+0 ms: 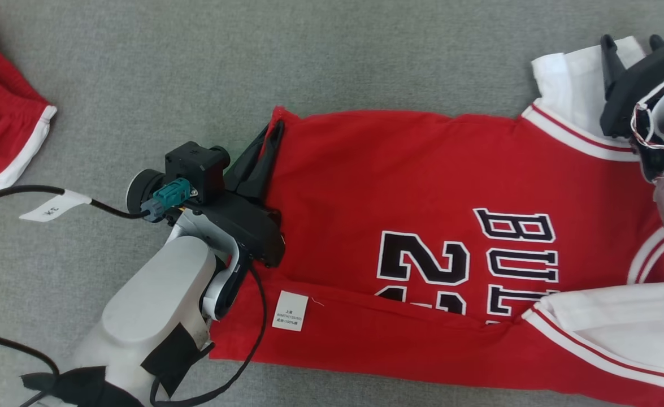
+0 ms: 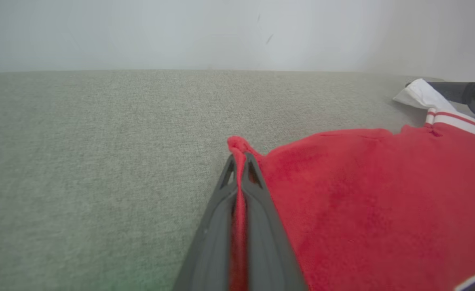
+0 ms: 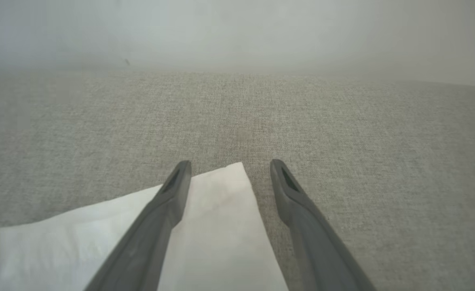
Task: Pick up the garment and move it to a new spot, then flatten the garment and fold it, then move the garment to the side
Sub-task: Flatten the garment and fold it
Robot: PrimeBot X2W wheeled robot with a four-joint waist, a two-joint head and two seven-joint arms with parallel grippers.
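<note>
The garment (image 1: 399,186) is a red basketball jersey with white sleeves and black lettering, spread on the grey surface with its near long edge folded over. My left gripper (image 1: 272,133) is shut on the jersey's far left hem corner; the left wrist view has red cloth (image 2: 239,210) pinched between the dark fingers (image 2: 261,210). My right gripper (image 1: 631,42) stands open at the far right over the white sleeve (image 1: 572,79). In the right wrist view the sleeve's corner (image 3: 221,210) lies between and under the spread fingers (image 3: 164,206), apart from them.
Another red garment with white trim (image 1: 1,124) lies at the far left edge. A black cable with a white tag (image 1: 55,206) runs to my left wrist. Bare grey fabric surface (image 1: 309,51) stretches beyond the jersey to a pale wall (image 2: 221,32).
</note>
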